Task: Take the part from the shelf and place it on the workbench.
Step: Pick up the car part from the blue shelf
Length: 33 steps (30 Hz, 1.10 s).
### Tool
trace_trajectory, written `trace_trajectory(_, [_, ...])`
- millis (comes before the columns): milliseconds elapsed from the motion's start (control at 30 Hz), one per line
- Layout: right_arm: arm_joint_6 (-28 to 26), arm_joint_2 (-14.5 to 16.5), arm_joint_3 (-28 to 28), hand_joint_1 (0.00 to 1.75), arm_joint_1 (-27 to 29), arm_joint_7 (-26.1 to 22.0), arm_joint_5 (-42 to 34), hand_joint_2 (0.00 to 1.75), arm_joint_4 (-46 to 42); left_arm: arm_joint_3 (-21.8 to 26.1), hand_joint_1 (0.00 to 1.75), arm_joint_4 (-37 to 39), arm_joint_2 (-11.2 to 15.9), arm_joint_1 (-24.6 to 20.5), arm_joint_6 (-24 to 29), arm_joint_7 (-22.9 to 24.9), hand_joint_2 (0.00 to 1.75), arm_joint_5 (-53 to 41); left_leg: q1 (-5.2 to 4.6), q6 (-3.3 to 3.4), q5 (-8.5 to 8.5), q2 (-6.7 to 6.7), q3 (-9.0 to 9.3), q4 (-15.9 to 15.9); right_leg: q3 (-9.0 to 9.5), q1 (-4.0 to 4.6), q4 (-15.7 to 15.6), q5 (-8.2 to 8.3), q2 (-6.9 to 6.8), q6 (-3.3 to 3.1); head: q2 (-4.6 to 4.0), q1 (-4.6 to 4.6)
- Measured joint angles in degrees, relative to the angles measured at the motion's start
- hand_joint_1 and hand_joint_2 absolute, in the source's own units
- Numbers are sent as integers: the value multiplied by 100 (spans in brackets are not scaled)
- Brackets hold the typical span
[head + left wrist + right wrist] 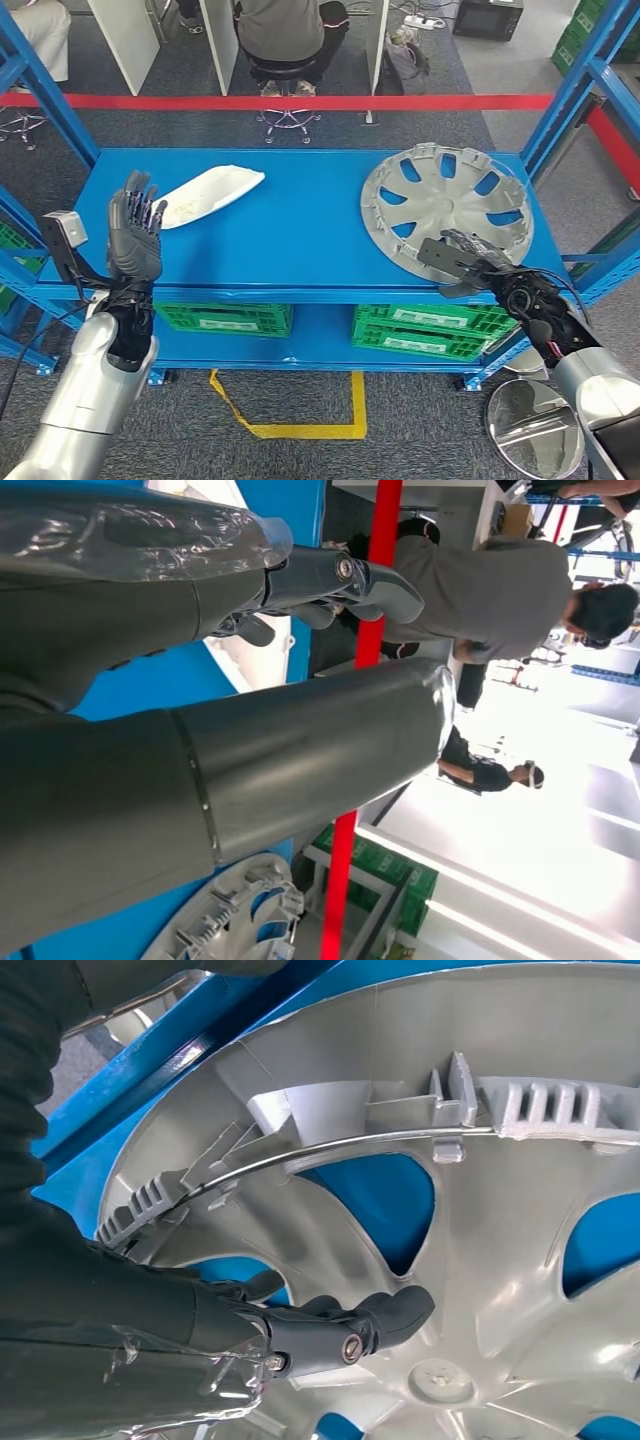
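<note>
At the lower right of the head view, the right hand [469, 262] is laid over the near edge of the silver wheel cover [447, 205], its dark fingers [362, 1325] reaching over the cover's ribbed inner face; whether the rim is actually gripped cannot be told. The wheel cover is seen lying on the right half of the blue shelf [302, 220], inner side up, its near rim just inside the shelf's front edge. At the left of the frame, the left hand [134, 235] is held upright above the shelf's front edge, fingers extended and apart, with nothing in it. Just beyond it a white curved panel [207, 193] is seen resting on the shelf. Green crates [423, 330] are stored on the lower level, and a seated person [290, 30] is visible behind a red tape line [302, 101].
</note>
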Motion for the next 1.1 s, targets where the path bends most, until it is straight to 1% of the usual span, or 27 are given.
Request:
trace_trajectory(267, [68, 33, 14, 0, -16, -24, 133, 175, 76, 0, 0, 0, 0, 0, 14, -2, 0, 3, 0, 0, 0, -1, 5, 0, 8, 0, -1, 0, -1, 0, 0, 5])
trace_trajectory(500, [653, 240, 147, 0, -25, -412, 241, 175, 119, 0, 0, 27, 0, -35, 10, -4, 0, 16, 7, -6, -7, 12, 49, -3, 45, 6, -4, -5, 6, -4, 0, 9])
trace_trajectory(667, [984, 412, 262, 0, -22, -428, 68, 175, 64, 0, 0, 81, 0, -115, 8, -10, 0, 72, 13, -25, -21, 44, 105, -5, 83, 17, -6, -9, 44, -9, -1, 11])
trace_trajectory(833, [1295, 491, 425, 0, -6, -433, -177, 175, -40, 0, 0, 147, -2, -173, 13, -28, 0, 149, 22, -45, -34, 71, 151, -6, 114, 41, -8, -16, 62, -26, 0, 9])
trace_trajectory(933, [1332, 534, 528, 0, 26, -428, -224, 175, -107, 0, 0, 185, -2, -200, 20, -40, 0, 156, 34, -56, -42, 77, 178, -6, 139, 54, -9, -22, 68, -41, 0, 9])
trace_trajectory(1100, [1314, 567, 659, 0, 55, -358, -348, 175, -187, 0, 0, 210, -4, -205, 38, -83, 0, 186, 41, -62, -46, 79, 203, -12, 158, 61, -10, -27, 68, -47, 0, 3])
